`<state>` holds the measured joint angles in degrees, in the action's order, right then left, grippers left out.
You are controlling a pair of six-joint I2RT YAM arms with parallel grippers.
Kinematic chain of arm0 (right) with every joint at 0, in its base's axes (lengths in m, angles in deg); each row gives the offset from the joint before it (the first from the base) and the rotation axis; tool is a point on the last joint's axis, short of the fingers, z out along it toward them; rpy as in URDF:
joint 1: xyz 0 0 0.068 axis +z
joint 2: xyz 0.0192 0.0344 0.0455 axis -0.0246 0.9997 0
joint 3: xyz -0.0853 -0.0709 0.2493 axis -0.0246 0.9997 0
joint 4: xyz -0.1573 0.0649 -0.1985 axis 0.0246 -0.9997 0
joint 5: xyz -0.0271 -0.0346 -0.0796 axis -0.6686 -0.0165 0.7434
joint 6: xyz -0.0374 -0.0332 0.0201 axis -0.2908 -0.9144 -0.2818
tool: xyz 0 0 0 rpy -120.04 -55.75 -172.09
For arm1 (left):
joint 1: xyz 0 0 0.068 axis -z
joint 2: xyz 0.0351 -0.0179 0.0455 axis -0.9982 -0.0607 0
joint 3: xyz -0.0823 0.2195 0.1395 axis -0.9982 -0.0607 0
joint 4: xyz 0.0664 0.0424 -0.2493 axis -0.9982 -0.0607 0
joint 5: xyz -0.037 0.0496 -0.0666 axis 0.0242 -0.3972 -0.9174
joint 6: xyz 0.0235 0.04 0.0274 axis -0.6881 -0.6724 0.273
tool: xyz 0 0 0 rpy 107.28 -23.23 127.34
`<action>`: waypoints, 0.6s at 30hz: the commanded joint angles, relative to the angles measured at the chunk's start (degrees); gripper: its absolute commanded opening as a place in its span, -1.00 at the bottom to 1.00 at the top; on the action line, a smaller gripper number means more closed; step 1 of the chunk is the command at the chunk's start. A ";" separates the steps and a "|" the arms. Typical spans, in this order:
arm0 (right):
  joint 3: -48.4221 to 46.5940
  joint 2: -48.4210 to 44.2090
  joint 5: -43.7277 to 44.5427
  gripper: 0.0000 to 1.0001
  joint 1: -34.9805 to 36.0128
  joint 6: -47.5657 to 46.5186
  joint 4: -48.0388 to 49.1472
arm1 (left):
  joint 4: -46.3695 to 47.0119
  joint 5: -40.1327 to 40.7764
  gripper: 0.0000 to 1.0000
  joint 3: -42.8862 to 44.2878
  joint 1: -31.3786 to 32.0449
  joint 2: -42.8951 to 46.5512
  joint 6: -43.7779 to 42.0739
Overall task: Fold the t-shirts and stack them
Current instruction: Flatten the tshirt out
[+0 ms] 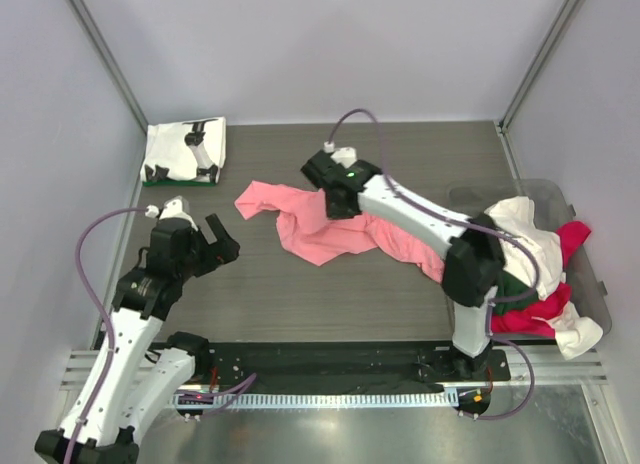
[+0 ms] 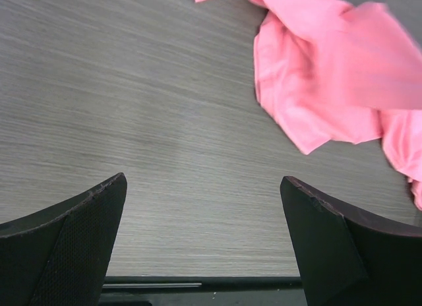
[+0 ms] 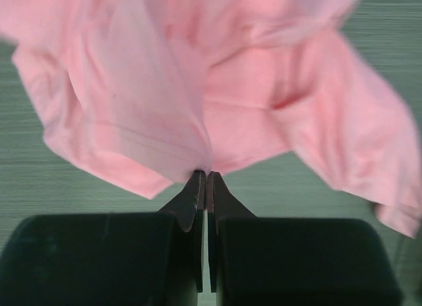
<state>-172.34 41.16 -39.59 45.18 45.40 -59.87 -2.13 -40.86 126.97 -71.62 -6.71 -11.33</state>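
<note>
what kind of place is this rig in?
Probably a lab test cell, not a home: left arm and right arm bolted at the edge of a grey table, plain white walls with metal posts, t-shirts heaped in a clear bin.

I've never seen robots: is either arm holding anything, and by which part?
The right fingers are shut on the pink t-shirt, pinching a bunched fold; hem or sleeve cannot be told. The left fingers hold nothing.

Grey wood-grain table [image 1: 330, 294], pale lilac walls [image 1: 320, 44], metal corner posts [image 1: 105, 59], even light
</note>
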 commanded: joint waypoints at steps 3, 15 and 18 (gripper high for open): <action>11.39 -19.26 4.04 -0.97 -8.34 1.53 0.66 | 6.36 -0.64 0.94 0.20 0.22 -5.94 -0.04; 29.59 -37.91 0.44 -0.98 -23.65 -3.92 0.39 | 24.20 -0.46 0.54 -3.24 0.05 -29.64 3.66; 31.17 -38.35 -1.06 -0.98 -24.18 -4.98 1.10 | 27.20 -0.46 0.49 -1.23 0.13 -35.73 3.74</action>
<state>-142.20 5.16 -38.89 21.09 42.78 -60.00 18.02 -41.36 123.87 -71.60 -39.10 -8.18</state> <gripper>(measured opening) 0.038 0.749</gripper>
